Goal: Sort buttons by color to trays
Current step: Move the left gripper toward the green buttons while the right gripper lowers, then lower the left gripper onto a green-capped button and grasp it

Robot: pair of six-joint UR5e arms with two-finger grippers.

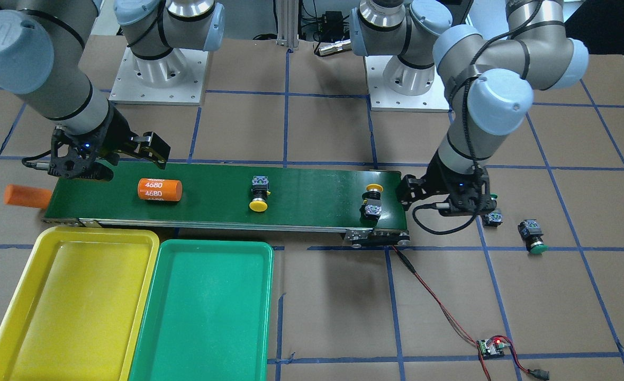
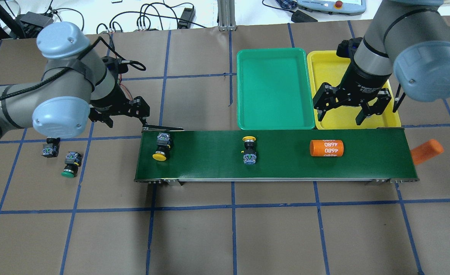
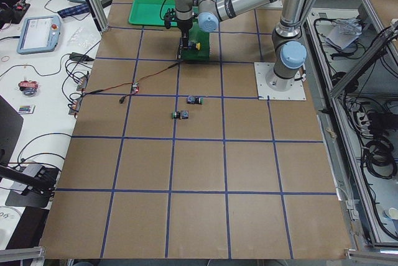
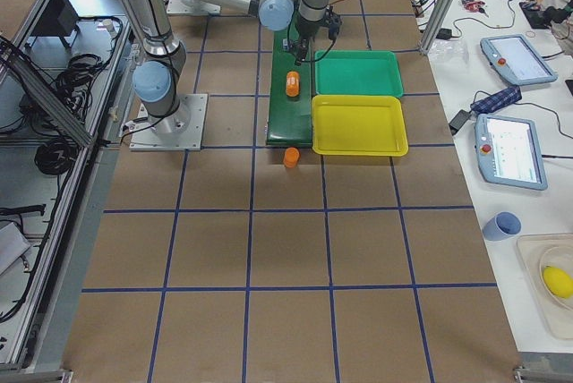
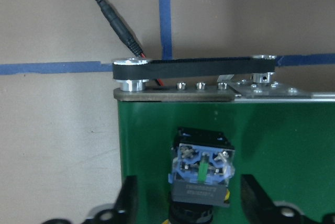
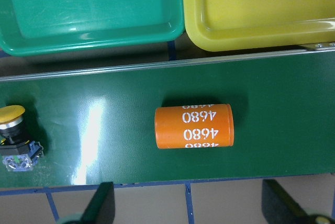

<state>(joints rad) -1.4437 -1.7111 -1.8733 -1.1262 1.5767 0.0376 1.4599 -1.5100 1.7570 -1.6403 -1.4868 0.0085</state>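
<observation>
Looking at the overhead cam: 2 yellow-cap buttons lie on the conveyor belt (image 2: 286, 164). The end yellow button (image 2: 160, 147) is at the end nearest the left arm, and the mid yellow button (image 2: 249, 151) is approx mid-belt. The other 2 are off the belt on the tabletop (image 2: 225, 229), on the left arm's side. They're the green button (image 2: 70, 167) and, just beside it, the half-hidden button (image 2: 51, 147) under the left arm's wrist, cap hard to see. Left pincer (image 2: 123, 114) hangs by that belt end w/ fingers spread wide, gripping nothing. Right pincer (image 2: 342, 114) is released too, empty, over the belt, near the orange 4680 cylinder (image 2: 326, 148) on the belt. Green tray (image 2: 274, 88) sits right next to the yellow one, across the belt from the robot. A 2nd orange cylinder (image 2: 427, 151) lies just off the belt's other end.
</observation>
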